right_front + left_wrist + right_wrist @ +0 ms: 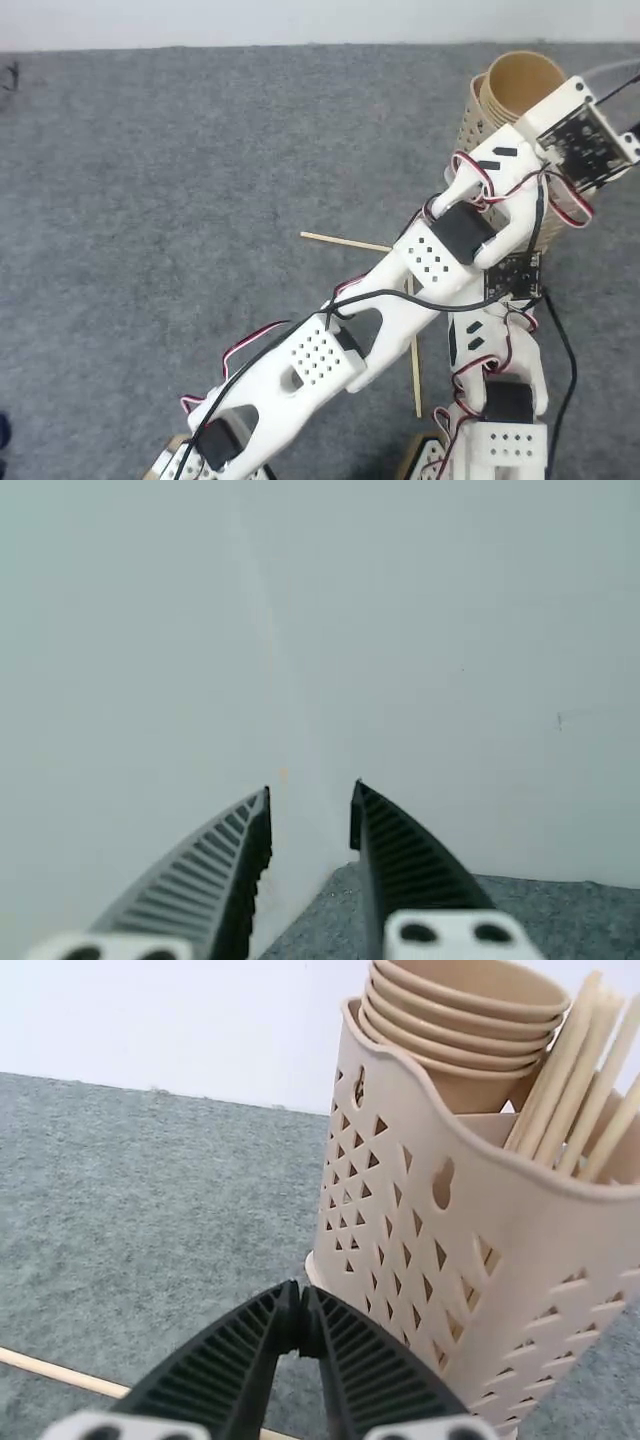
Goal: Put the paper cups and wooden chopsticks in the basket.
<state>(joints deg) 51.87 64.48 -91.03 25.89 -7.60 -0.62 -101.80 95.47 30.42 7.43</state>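
A beige perforated basket (420, 1220) stands on the grey carpet near the white wall and holds several stacked paper cups (460, 1020) and several wooden chopsticks (570, 1070). From above, the cups (520, 85) stick out over the basket's wall (478, 115). Two chopsticks lie loose on the carpet: one (345, 241) poking out to the left from under the left arm and one (416, 375) between the arms. My right gripper (298, 1295) is shut and empty, low in front of the basket, with a loose chopstick (60, 1372) beneath it. My left gripper (310, 790) is open and empty, facing the wall.
The left arm (400, 290) stretches diagonally from the near edge across to the basket and covers the right gripper's fingers. The right arm's base (500, 410) stands at the near right. Bare grey carpet (150, 200) spreads to the left.
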